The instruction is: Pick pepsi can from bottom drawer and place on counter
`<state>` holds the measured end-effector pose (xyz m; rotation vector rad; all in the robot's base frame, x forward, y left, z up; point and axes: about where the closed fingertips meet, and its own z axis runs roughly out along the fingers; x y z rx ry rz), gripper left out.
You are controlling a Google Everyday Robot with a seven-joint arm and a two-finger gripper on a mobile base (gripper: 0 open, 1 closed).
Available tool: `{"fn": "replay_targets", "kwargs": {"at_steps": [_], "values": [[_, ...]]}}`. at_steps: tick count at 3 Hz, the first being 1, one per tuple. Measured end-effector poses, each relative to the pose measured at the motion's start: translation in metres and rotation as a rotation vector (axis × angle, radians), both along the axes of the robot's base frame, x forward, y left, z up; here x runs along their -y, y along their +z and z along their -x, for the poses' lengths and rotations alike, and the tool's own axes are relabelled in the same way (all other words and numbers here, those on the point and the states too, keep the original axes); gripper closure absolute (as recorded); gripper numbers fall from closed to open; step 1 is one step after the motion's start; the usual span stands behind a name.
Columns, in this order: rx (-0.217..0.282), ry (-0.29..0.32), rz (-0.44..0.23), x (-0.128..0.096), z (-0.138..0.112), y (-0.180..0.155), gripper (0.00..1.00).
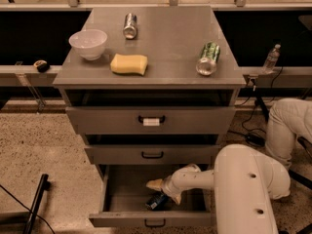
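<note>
The bottom drawer [105, 199] is pulled open. The pepsi can [157, 202], dark blue, lies on its side on the drawer floor near the front. My gripper [165, 191] reaches into the drawer from the right and hovers just over the can. It is open, with one cream finger [154, 184] above and left of the can and the other [176, 198] right of it. The can is not held. The counter [165, 38] is the grey top of the cabinet.
On the counter are a white bowl [88, 43], a yellow sponge [128, 64], a silver can [129, 26] lying at the back and a green-patterned can [207, 58] lying at the right. The middle drawer [152, 154] and top drawer [151, 120] are slightly open. My bulky arm [248, 189] fills the lower right.
</note>
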<state>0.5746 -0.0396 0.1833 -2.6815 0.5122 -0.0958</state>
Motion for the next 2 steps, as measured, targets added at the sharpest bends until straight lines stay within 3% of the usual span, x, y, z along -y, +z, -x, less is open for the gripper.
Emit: {"fn": "replay_targets", "kwargs": {"at_steps": [2], "values": [[-0.062, -0.047, -0.005, 0.007, 0.005, -0.025, 0.00]]}}
